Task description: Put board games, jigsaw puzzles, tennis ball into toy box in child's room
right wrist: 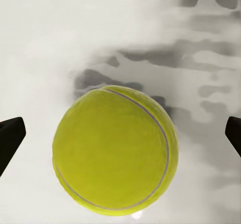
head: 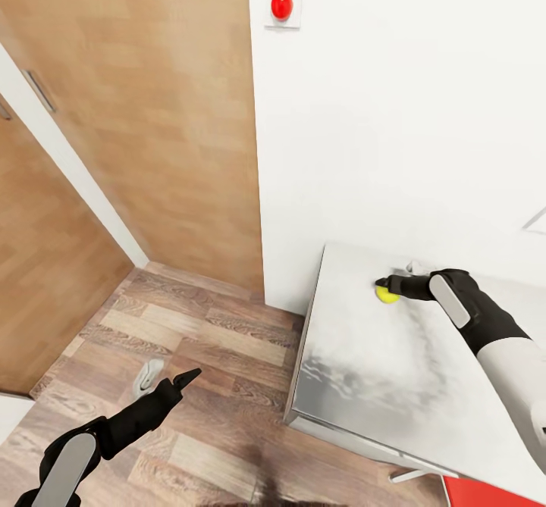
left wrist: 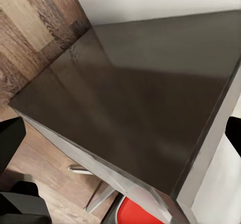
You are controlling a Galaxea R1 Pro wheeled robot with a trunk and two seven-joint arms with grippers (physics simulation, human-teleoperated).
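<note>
Fuzzy yellow-green tennis ball (right wrist: 115, 151) centred between spread right gripper (head: 384, 286) fingertips (not yet pinched), resting on glossy grey table (head: 379, 370).

Bright, even light; blotchy reflections on the table (head: 356, 370), edges stretched

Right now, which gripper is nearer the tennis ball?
Right. The right gripper is at the tennis ball on the table, fingers open either side. The left gripper hangs over the floor.
</note>
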